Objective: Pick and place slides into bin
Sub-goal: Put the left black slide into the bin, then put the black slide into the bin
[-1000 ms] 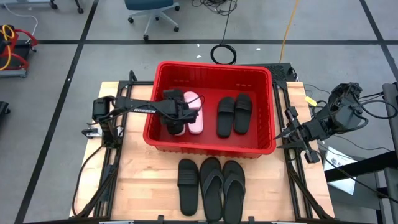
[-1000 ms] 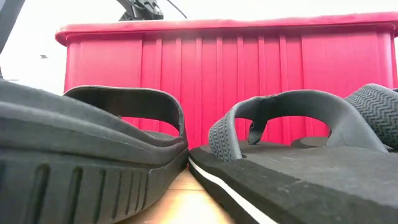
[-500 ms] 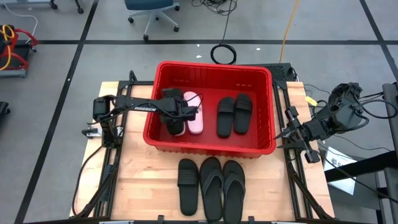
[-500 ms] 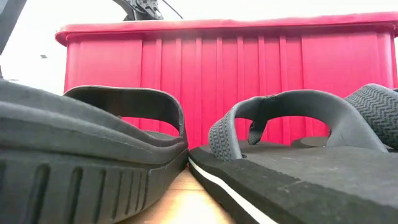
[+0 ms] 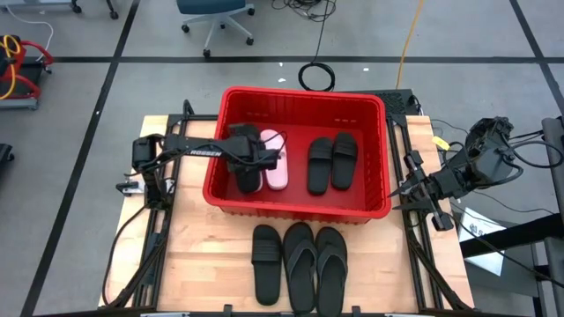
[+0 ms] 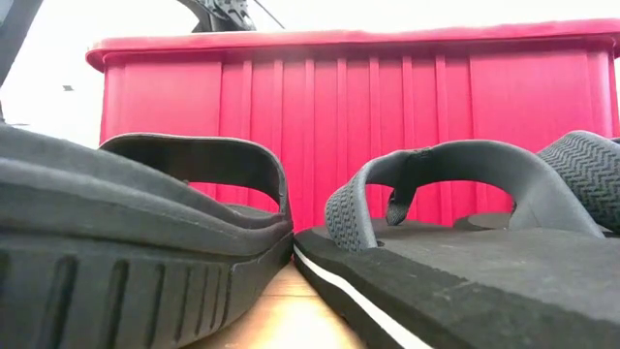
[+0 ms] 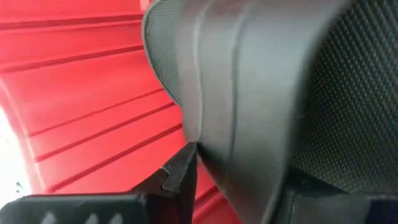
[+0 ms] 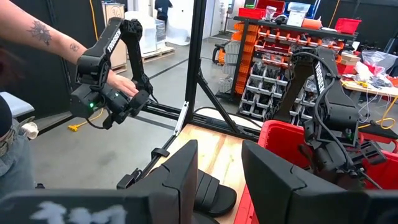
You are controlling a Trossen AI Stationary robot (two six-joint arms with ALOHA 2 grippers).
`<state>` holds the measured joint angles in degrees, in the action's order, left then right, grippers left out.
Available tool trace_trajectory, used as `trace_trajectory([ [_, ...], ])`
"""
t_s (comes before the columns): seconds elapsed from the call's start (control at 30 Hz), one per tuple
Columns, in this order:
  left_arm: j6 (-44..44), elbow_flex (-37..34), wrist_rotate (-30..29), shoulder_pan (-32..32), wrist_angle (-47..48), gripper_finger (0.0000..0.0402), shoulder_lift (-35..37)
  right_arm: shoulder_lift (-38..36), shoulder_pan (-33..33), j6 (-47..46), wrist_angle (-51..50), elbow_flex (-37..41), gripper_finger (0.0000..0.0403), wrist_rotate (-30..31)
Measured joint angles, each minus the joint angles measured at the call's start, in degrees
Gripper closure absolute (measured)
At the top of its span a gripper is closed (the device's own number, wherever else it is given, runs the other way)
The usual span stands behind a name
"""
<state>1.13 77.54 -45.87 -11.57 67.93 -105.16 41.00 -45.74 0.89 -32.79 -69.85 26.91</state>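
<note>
Inside the red bin, the left gripper hangs at nine o'clock over a black slide beside the pink one; whether its fingers grip cannot be told. The right gripper, at three o'clock off-table, gapes empty.

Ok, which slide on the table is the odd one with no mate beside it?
On the wooden table, look in front of the red bin at the row of three. It is the leftmost black slide: one wide strap, whereas the flip-flops beside it have thongs.
</note>
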Motion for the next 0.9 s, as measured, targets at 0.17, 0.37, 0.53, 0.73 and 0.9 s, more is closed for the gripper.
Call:
trace_trajectory([
  [0.17,3.3,5.4,0.0,1.0,5.9,0.0270,0.0,0.0,0.0,-0.2,0.0,0.0,0.0287,0.0],
  [0.37,1.9,12.3,-0.6,3.1,10.8,0.0270,0.0,0.0,0.0,-0.2,0.0,0.0,0.0287,0.0],
  [0.53,3.3,14.4,-0.6,3.6,11.9,0.0270,0.0,0.0,0.0,-0.2,0.0,0.0,0.0287,0.0],
  [0.73,5.7,14.4,-0.5,3.3,11.3,0.0270,0.0,0.0,0.0,-0.2,0.0,0.0,0.0287,0.0],
  [0.9,5.9,14.4,5.4,3.4,6.2,0.0270,0.0,0.0,0.0,-0.1,0.0,0.0,0.0287,0.0],
])
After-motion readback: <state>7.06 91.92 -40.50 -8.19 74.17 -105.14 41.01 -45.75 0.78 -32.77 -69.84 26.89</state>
